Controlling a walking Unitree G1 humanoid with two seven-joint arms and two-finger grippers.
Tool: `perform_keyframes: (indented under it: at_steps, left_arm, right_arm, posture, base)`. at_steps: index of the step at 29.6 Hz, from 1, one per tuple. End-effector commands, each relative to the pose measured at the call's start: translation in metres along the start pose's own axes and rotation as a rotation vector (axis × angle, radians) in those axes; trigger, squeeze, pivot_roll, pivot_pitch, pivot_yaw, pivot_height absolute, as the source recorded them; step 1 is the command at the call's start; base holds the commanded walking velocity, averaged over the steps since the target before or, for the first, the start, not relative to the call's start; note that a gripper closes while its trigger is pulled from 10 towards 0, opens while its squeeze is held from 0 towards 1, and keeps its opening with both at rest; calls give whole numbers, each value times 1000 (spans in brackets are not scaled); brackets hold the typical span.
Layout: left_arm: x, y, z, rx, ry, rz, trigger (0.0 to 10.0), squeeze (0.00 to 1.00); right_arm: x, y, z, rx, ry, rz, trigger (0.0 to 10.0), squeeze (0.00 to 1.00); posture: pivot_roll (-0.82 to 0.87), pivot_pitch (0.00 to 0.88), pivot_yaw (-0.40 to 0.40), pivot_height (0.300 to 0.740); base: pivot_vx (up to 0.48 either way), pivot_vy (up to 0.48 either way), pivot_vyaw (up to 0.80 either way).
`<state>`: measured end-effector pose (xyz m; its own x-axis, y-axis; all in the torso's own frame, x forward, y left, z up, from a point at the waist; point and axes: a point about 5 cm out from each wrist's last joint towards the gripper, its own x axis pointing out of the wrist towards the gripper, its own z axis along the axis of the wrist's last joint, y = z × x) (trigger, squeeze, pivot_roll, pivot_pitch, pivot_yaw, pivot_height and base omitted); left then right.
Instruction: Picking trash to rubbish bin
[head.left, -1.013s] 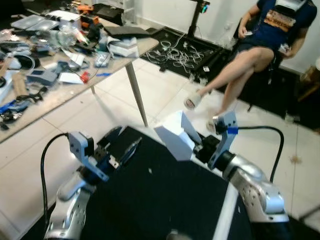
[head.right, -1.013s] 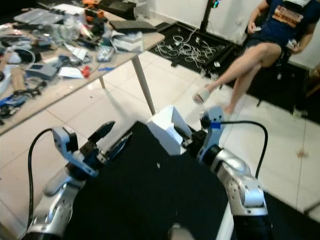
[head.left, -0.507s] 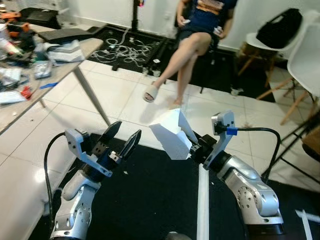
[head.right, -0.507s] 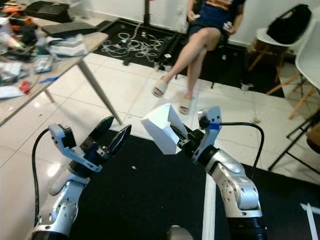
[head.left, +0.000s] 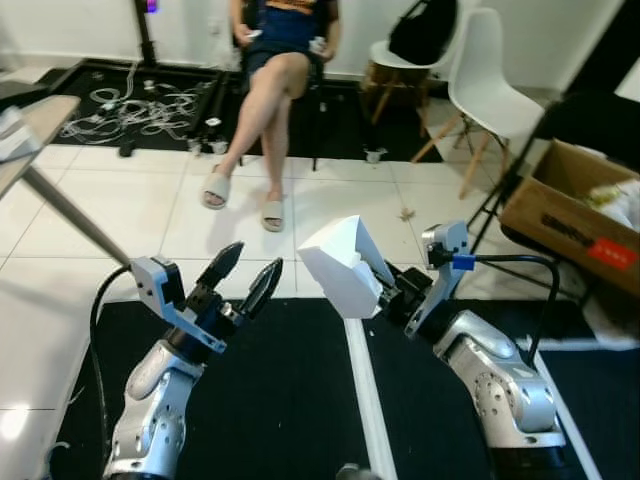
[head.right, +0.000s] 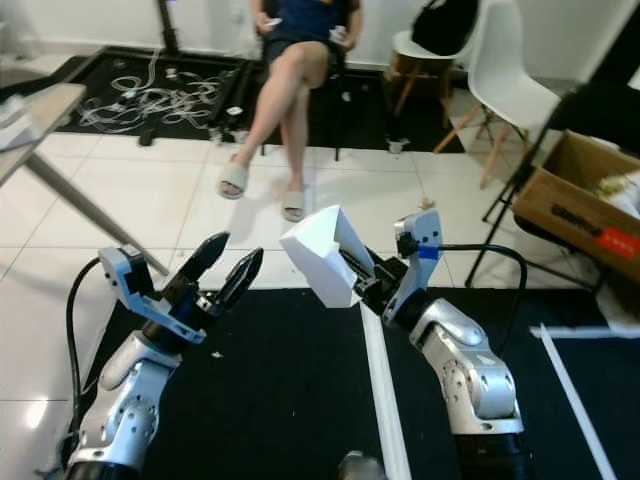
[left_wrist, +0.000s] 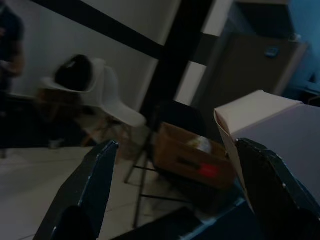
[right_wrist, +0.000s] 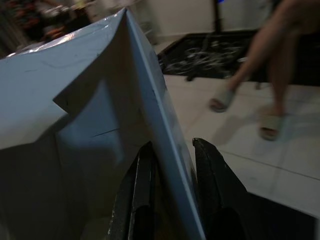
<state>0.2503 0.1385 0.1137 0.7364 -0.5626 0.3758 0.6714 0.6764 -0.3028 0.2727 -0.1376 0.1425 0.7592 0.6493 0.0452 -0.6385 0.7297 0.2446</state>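
Gripping white box (head.left: 343, 267), right gripper (head.left: 385, 289)

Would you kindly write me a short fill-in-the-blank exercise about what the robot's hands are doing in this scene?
1. The white paper box is pinched by the robot's ______ hand.
2. The left hand has its fingers ______ and holds nothing.
3. A person sits ahead with legs ______.
4. The brown cardboard box sits on the robot's ______ side.

Missing words: right; open; crossed; right
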Motion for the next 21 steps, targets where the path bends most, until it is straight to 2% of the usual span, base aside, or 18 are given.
perform_keyframes:
  at_steps: [1, 21]
  left_arm:
    - [2, -1, -1, -7, 6, -9, 10000, 0]
    - [-3, 5, -6, -17, 17, -14, 10000, 0]
  right_arm:
    - [-2, -2, 0, 1, -7, -5, 10000, 0]
    - [-2, -2, 1, -6, -2, 0, 10000, 0]
  posture:
    - [-12, 0, -30, 740]
    - [-16, 0, -30, 740]
  base:
    - [0, 0, -800]
    - [0, 0, -800]
